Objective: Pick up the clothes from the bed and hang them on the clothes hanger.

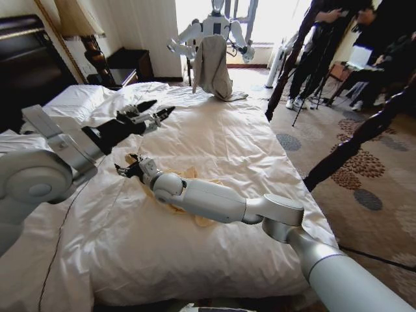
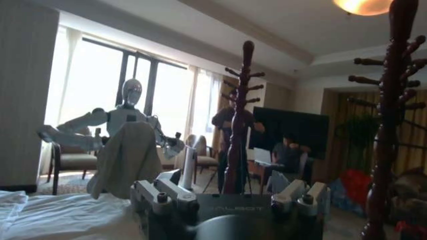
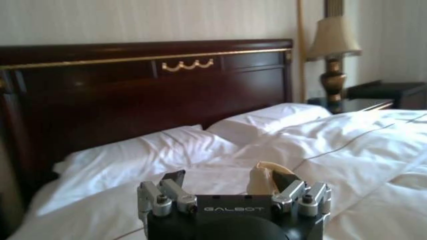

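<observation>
- The bed (image 1: 214, 143) is taken as the landmark: a white quilted duvet, white pillows (image 3: 167, 150) at its head, and a dark wooden headboard (image 3: 133, 85) behind them.
- The clothes (image 1: 188, 179), a pale yellow shirt, are seen lying crumpled on the duvet near the middle of the bed, largely covered by the right arm stretched across it.
- The right gripper (image 1: 130, 168) is held low over the bed, at the end of the shirt nearer the headboard. In the right wrist view (image 3: 230, 182) a fold of pale yellowish cloth is seen at its right finger only, and the jaws are spread open, though the contact is partly hidden.
- The left gripper (image 1: 159, 116) is raised above the bed, between the shirt and the pillows, and touches nothing. Its jaws are spread apart, as seen in the left wrist view (image 2: 233, 192).
- A grey-beige garment (image 1: 213, 68) is draped over the arms of a white humanoid robot (image 1: 214, 29) standing past the far long side of the bed, its hem resting on the duvet edge.
- A dark wooden coat stand (image 2: 239, 120) is seen beyond the foot of the bed, and a second one (image 2: 387, 120) closer to the left wrist camera.
- A table lamp (image 3: 333, 55) stands beside the headboard.
</observation>
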Motion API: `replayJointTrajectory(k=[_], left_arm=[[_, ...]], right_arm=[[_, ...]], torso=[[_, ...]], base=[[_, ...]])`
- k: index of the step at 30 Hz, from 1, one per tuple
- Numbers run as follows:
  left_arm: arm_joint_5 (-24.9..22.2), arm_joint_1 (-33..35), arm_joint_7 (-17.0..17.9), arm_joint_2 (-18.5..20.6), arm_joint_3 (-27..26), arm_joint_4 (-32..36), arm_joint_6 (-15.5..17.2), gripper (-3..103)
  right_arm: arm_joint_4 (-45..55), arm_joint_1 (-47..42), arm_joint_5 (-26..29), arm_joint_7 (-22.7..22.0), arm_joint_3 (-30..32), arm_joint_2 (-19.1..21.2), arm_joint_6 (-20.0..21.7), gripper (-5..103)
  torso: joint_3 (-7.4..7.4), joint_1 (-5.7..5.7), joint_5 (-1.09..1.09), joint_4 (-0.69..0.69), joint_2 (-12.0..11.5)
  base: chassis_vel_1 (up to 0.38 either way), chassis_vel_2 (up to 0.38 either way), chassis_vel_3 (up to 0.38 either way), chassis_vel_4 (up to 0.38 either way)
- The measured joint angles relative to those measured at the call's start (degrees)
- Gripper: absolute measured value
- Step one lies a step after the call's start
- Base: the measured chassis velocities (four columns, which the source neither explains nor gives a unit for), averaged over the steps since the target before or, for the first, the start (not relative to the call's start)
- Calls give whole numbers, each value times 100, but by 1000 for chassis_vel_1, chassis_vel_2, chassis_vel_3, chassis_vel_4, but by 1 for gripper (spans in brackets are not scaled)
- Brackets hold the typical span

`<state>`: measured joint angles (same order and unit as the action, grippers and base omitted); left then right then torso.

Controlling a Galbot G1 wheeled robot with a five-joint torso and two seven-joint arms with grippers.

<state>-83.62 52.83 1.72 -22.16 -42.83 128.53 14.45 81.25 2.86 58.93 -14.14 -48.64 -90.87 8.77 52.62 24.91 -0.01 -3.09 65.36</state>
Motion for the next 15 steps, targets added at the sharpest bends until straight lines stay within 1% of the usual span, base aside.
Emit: replayJointTrajectory(k=[1,2,3,4,5,6,7,8,9,10,11,13,14,15], left_arm=[[28,1,34,-83,-5,-47,3,96],[28,1,34,-83,-5,-47,3,96],[51,-4,46,-136,-5,-84,15,98],[78,-17,55,-174,-4,-109,20,100],[99,-30,64,-196,1,-123,19,100],[119,-42,75,-217,22,-130,17,100],[141,-55,91,-240,51,-135,15,100],[141,-55,91,-240,51,-135,15,100],[165,-62,111,-268,77,-142,14,100],[181,-62,121,-286,89,-151,14,100],[181,-62,121,-286,89,-151,14,100],[241,-62,150,-328,105,-209,12,100],[267,-58,168,-342,104,-242,21,100],[267,-58,168,-342,104,-242,21,100]], right_arm=[[183,38,414,154,-71,132,118,92],[183,38,414,154,-71,132,118,92],[373,53,888,158,-115,246,377,97],[535,53,1350,4,-122,336,737,97],[630,33,1699,-306,-119,391,1009,99],[668,-4,1947,-696,-119,418,1135,100],[674,-63,2208,-1200,-85,420,1216,100],[674,-63,2208,-1200,-85,420,1216,100],[671,-112,2541,-1671,45,409,1335,100],[675,-128,2807,-1918,150,405,1451,100],[675,-128,2807,-1918,150,405,1451,100],[874,-141,3516,-2567,364,470,1798,100],[1031,-143,3611,-2783,373,557,1830,100],[1031,-143,3611,-2783,373,557,1830,100]], torso=[[0,0,-1,-1,0],[0,0,-1,-1,0],[0,-1,-1,-1,0],[0,0,-1,-2,0],[0,-1,0,-4,0],[0,0,1,-4,0],[0,0,0,-4,0],[0,0,0,-4,0],[0,0,-1,-4,0],[0,0,-3,-3,0],[0,0,-3,-3,0],[0,0,-2,-1,0],[0,0,-1,-1,0],[0,0,-1,-1,0]], base=[[0,0,0,0],[0,0,0,0],[0,0,0,0],[0,0,0,0],[0,0,0,0],[0,0,0,0],[0,0,0,0],[0,0,0,0],[0,0,0,0],[0,0,0,0],[0,0,0,0],[0,0,0,0],[0,0,0,0],[0,0,0,0]])
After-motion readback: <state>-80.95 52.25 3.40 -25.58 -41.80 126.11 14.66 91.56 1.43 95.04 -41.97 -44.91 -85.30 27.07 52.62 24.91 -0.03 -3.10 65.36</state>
